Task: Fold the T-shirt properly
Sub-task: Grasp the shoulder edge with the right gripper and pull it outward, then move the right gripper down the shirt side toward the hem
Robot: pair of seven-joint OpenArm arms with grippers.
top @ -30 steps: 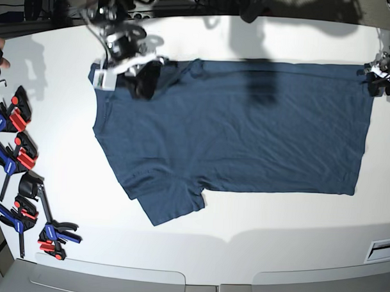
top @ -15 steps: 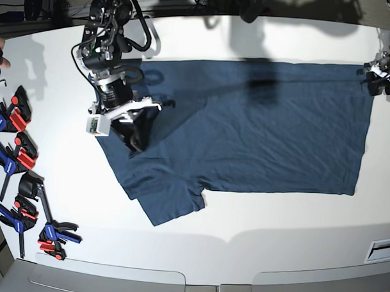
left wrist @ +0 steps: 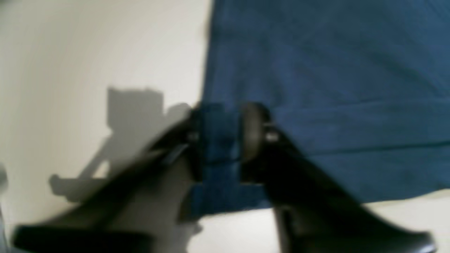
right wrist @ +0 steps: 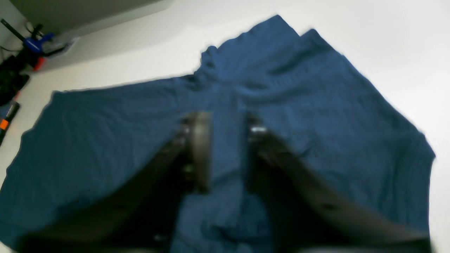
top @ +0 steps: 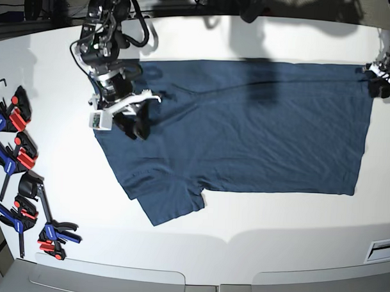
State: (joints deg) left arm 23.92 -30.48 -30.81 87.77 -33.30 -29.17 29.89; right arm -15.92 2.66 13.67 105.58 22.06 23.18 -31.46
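Both hands are closing on the T-shirt (top: pixel 247 122), which lies spread on the white surface (top: pixel 276 213). My left hand (left wrist: pixel 219 140) is closing around a corner of its edge. My right hand (right wrist: pixel 225 140) is closing over the cloth by the sleeve.

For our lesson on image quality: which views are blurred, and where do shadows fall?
Left wrist view: soft blur, the left pincer on the T-shirt corner, its shadow on the white table. Right wrist view: blurred, right pincer amid cloth. Base view: sharp, bowed edges, dark shadow on the shirt.
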